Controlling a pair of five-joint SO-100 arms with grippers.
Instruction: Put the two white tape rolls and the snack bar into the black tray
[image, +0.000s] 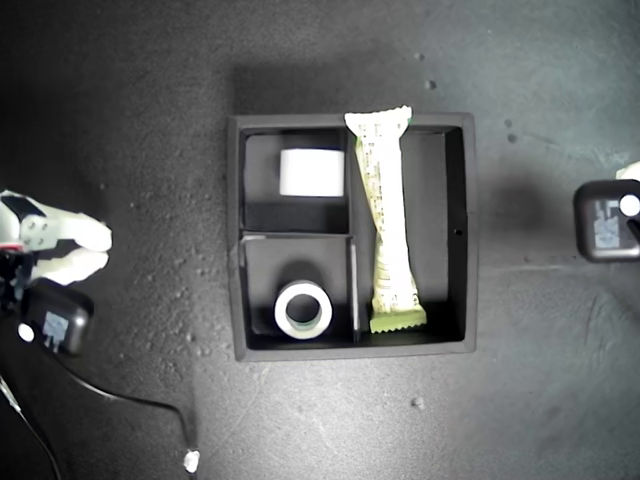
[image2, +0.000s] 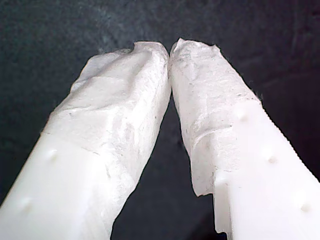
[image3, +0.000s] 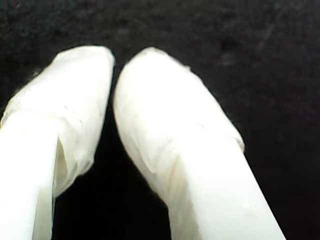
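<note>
Bench surface, dark and speckled, fills the exterior view, and I read it from that view's left across to its right. At nine o'clock an arm's white gripper sits with its tips close together and empty; I cannot tell from the wrist views whether it is my first or second. The black tray sits at the centre. Its eleven o'clock compartment holds one white tape roll on its side; the seven o'clock compartment holds the other white tape roll lying flat, hollow centre up. The long compartment toward three o'clock holds the snack bar, running from twelve to six, its twelve o'clock crimped end riding up onto the tray wall. At three o'clock of the exterior view only a dark block of the other arm shows.

My first gripper has its jaws pressed together at the tips over bare bench, holding nothing. My second gripper has its jaws nearly meeting, also empty.

All three things appear to be in the tray, so I judge the task finished or nearly so. At most, the next move would call for nudging the bar's raised end down. Open bench lies clear on every side of the tray.
</note>
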